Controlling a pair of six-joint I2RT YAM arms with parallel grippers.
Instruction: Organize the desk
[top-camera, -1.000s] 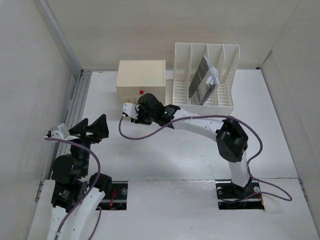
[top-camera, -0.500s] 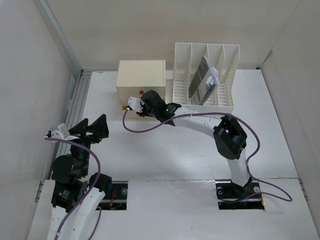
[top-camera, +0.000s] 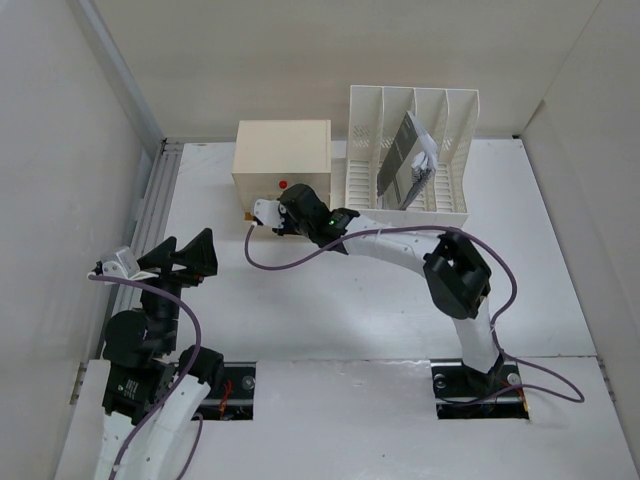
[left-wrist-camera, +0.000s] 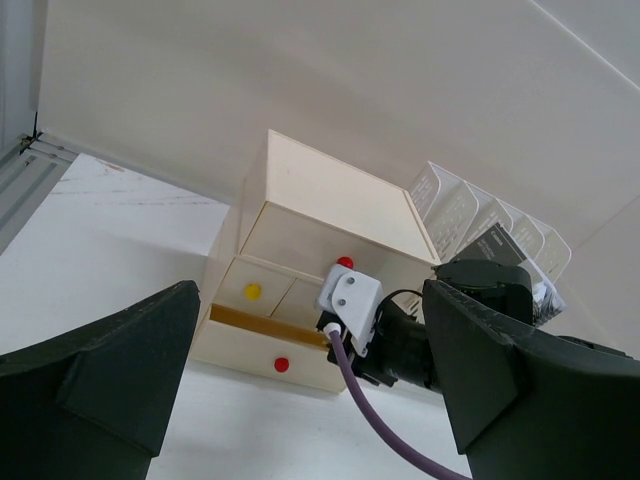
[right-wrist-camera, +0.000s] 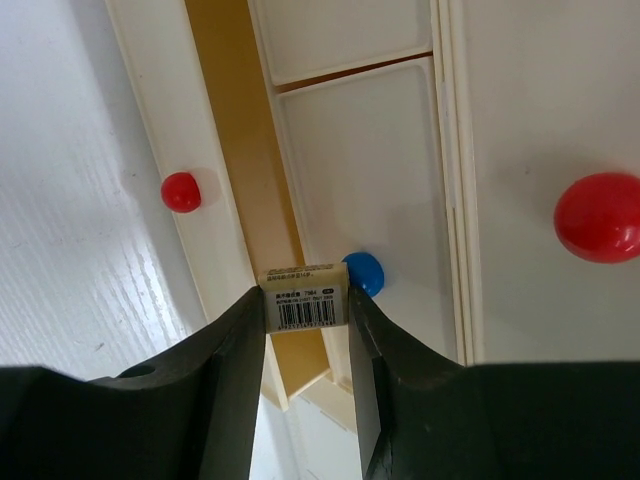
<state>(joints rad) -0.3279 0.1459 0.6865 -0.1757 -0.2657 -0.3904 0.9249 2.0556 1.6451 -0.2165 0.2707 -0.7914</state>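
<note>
Precision matters: the right gripper (right-wrist-camera: 305, 312), pinching a small cream block with a barcode label (right-wrist-camera: 304, 297), should probably release only over the brown gap of the open drawer (right-wrist-camera: 232, 170) just past its fingertips (right-wrist-camera: 240, 350). Beyond them: one cream wooden drawer box (top-camera: 282, 150), two round red knobs (right-wrist-camera: 181, 191) (right-wrist-camera: 598, 216), one blue knob (right-wrist-camera: 363, 272). Left gripper (top-camera: 185, 255) spread, empty; flat matte white desk (top-camera: 330, 310) beneath both.

White arms (top-camera: 390, 240) with black joints, purple cables (left-wrist-camera: 349, 378) and black wedge-shaped fingers (left-wrist-camera: 110, 370).
</note>
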